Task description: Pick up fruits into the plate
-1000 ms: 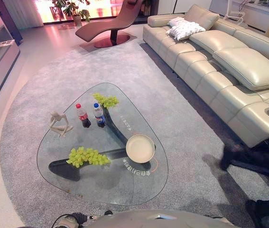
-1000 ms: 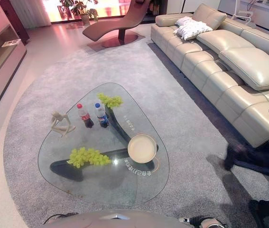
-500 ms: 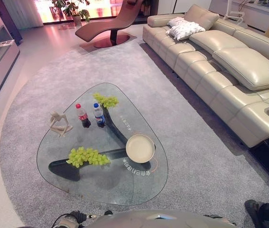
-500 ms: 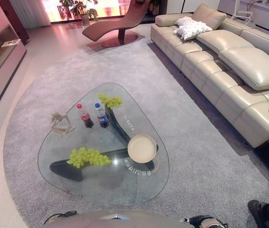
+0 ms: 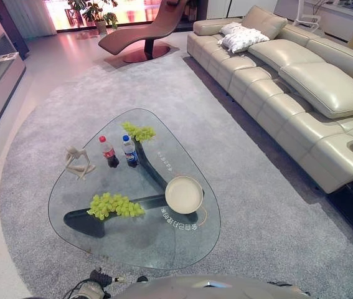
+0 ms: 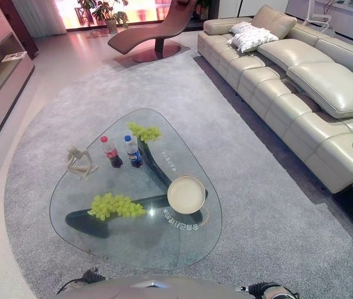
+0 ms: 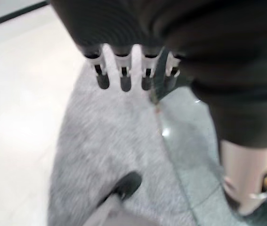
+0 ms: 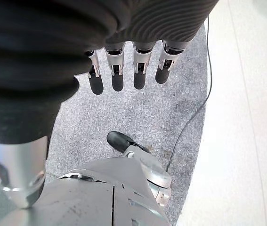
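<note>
While your plate [image 5: 183,194] sits empty | both grape bunches [image 5: 115,205] [image 5: 139,131] lie on the glass surface [image 5: 132,240] | left hand [image 7: 124,70], right hand [image 8: 124,70] fingers straight, holding nothing | you've everything left.

Table [image 5: 164,249]: plate [image 5: 183,194] at right; grapes [image 5: 115,205] at left, second bunch [image 5: 139,131] at far edge; two bottles [image 5: 119,151] between; figurine [image 5: 77,162] left of bottles.
</note>
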Tool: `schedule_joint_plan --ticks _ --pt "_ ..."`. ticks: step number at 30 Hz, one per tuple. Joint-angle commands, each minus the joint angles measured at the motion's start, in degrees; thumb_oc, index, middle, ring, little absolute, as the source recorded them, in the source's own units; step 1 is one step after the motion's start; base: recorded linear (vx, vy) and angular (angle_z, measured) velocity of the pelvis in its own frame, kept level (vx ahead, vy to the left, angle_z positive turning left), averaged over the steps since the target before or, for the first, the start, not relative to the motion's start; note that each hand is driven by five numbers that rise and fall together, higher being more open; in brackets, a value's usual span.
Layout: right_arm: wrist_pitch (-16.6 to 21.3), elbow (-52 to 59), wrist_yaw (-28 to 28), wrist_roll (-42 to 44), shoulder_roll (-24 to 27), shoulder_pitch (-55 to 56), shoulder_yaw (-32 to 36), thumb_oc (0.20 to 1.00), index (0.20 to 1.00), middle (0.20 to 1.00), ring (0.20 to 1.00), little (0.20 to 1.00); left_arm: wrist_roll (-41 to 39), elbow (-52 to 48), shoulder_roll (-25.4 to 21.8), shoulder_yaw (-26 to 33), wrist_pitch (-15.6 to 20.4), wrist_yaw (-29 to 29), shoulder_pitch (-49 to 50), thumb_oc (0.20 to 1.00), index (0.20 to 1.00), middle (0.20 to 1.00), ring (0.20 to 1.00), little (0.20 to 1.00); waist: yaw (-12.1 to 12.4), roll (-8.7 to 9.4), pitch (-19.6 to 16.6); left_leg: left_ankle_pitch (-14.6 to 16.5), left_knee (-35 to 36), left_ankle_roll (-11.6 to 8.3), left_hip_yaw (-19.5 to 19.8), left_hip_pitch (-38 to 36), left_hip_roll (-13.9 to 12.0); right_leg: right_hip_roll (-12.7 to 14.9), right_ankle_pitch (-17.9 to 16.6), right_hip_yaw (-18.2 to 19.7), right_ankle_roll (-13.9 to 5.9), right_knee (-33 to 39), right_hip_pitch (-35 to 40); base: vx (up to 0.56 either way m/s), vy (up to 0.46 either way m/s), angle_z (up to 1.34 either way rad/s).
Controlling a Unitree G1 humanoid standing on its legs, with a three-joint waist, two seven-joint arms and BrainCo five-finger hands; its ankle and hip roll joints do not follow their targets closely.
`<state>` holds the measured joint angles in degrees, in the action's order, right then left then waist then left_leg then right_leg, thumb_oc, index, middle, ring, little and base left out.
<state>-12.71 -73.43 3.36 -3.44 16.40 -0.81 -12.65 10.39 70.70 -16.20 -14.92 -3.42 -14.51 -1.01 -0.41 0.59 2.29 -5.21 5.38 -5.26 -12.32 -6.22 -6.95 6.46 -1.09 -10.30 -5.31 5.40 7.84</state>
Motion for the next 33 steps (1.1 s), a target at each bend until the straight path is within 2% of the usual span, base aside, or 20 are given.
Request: schedule_joint_plan --ticks 1,5,10,11,13,15,18,21,25,28,29,33 --pt "-1.36 -1.13 1.23 -0.28 2.30 -6.25 -4.30 1.000 1.000 1.000 1.000 1.000 4.52 -1.33 -4.45 -2.68 1.93 -4.05 -8.73 1.000 1.000 1.000 1.000 1.000 -0.86 0.49 4.10 3.06 -1.21 0.79 0.00 -0.66 -1.84 3.72 -1.87 -2.13 -2.33 -3.04 -2.08 -0.14 0.046 -0.09" --pt "-1.27 -0.83 0.68 0.73 4.45 -8.65 -6.06 1.000 1.000 1.000 1.000 1.000 7.86 -7.88 -9.15 -6.52 1.23 -6.42 -15.19 1.000 1.000 1.000 1.000 1.000 -2.05 -0.97 6.97 2.29 -1.08 1.12 -0.21 2.03 -1.40 3.69 -2.42 -0.71 -2.26 -3.58 -5.62 -0.14 0.071 -0.05" --pt "-0.64 -0.04 -0.17 1.57 6.17 -9.55 -6.95 1.000 1.000 1.000 1.000 1.000 11.85 -13.97 -14.95 -8.58 0.95 -6.62 -20.81 1.000 1.000 1.000 1.000 1.000 -3.08 -1.71 10.11 1.63 -0.72 1.20 -0.51 4.53 -0.81 3.73 -3.23 0.29 -2.48 -3.51 -8.54 -0.15 0.053 -0.14" --pt "-0.01 0.28 -0.37 1.75 6.85 -9.83 -7.00 1.000 1.000 1.000 1.000 1.000 11.72 -15.15 -17.07 -9.04 1.25 -5.93 -23.10 1.000 1.000 1.000 1.000 1.000 -3.43 -1.87 11.28 1.45 -0.79 1.25 -0.64 5.57 -0.65 3.74 -3.26 0.65 -2.50 -3.85 -9.74 -0.15 0.045 -0.05" --pt "0.12 0.54 -0.51 1.99 7.17 -10.05 -7.05 1.000 1.000 1.000 1.000 1.000 12.31 -15.46 -18.03 -9.14 1.62 -5.48 -24.32 1.000 1.000 1.000 1.000 1.000 -3.57 -1.92 11.88 1.37 -0.90 1.30 -0.68 6.13 -0.56 3.73 -3.22 0.83 -2.46 -4.17 -10.39 -0.12 0.027 -0.06" --pt "0.68 1.58 -1.02 3.10 8.40 -11.10 -7.10 1.000 1.000 1.000 1.000 1.000 12.94 -16.16 -21.26 -10.86 4.59 -1.00 -28.96 1.000 1.000 1.000 1.000 1.000 -4.20 -2.05 14.35 0.89 -1.56 1.28 -0.77 8.34 -0.42 3.54 -2.96 1.51 -2.17 -5.84 -13.03 -0.16 0.040 -0.03" --pt "1.07 2.39 -0.88 3.79 9.72 -12.75 -7.02 1.000 1.000 1.000 1.000 1.000 13.61 -15.94 -23.98 -13.40 4.59 0.08 -33.02 1.000 1.000 1.000 1.000 1.000 -4.88 -2.17 16.54 0.57 -2.70 1.03 -1.26 10.34 -0.32 3.31 -2.83 1.94 -1.83 -7.08 -15.08 -0.11 0.042 -0.03" --pt "2.24 2.97 -0.67 4.81 10.92 -14.29 -7.55 1.000 1.000 1.000 1.000 1.000 12.30 -14.44 -25.66 -14.69 3.03 -0.17 -37.96 1.000 1.000 1.000 1.000 1.000 -5.47 -1.75 18.93 0.80 -5.20 0.76 -1.61 13.08 -0.14 3.03 -2.75 2.29 -1.37 -8.10 -17.25 -0.10 0.012 -0.08" --pt "3.27 3.65 -1.19 6.70 11.56 -15.66 -8.50 1.000 1.000 1.000 1.000 1.000 10.92 -10.44 -27.35 -15.41 3.07 0.20 -43.53 1.000 1.000 1.000 1.000 1.000 -6.02 -1.00 21.73 0.98 -8.01 0.50 -1.75 17.04 -0.11 2.55 -2.55 2.60 -0.86 -10.06 -20.87 -0.08 -0.014 -0.03" --pt "3.15 3.87 -1.37 7.55 11.83 -16.58 -8.65 1.000 1.000 1.000 1.000 1.000 11.39 -8.90 -27.67 -16.09 2.38 1.93 -45.60 1.000 1.000 1.000 1.000 1.000 -6.08 -0.67 22.79 1.06 -8.86 0.53 -1.74 18.85 0.01 2.35 -2.53 2.58 -0.76 -10.84 -22.64 -0.07 -0.017 -0.02" --pt "2.99 3.92 -1.86 8.08 12.16 -17.47 -8.68 1.000 1.000 1.000 1.000 1.000 11.61 -7.30 -27.82 -17.12 1.54 4.79 -46.98 1.000 1.000 1.000 1.000 1.000 -6.21 -0.43 23.99 1.02 -9.52 0.57 -1.61 20.78 0.27 2.04 -2.66 2.62 -0.73 -11.70 -24.82 -0.07 -0.007 0.00" --pt "2.67 3.72 -2.11 8.39 13.03 -18.43 -8.23 1.000 1.000 1.000 1.000 1.000 12.54 -5.50 -28.27 -17.91 0.32 6.58 -47.91 1.000 1.000 1.000 1.000 1.000 -6.32 -0.28 25.08 1.02 -10.20 0.66 -1.57 22.50 0.56 1.93 -2.88 2.49 -0.68 -12.29 -26.69 -0.04 0.003 0.01"
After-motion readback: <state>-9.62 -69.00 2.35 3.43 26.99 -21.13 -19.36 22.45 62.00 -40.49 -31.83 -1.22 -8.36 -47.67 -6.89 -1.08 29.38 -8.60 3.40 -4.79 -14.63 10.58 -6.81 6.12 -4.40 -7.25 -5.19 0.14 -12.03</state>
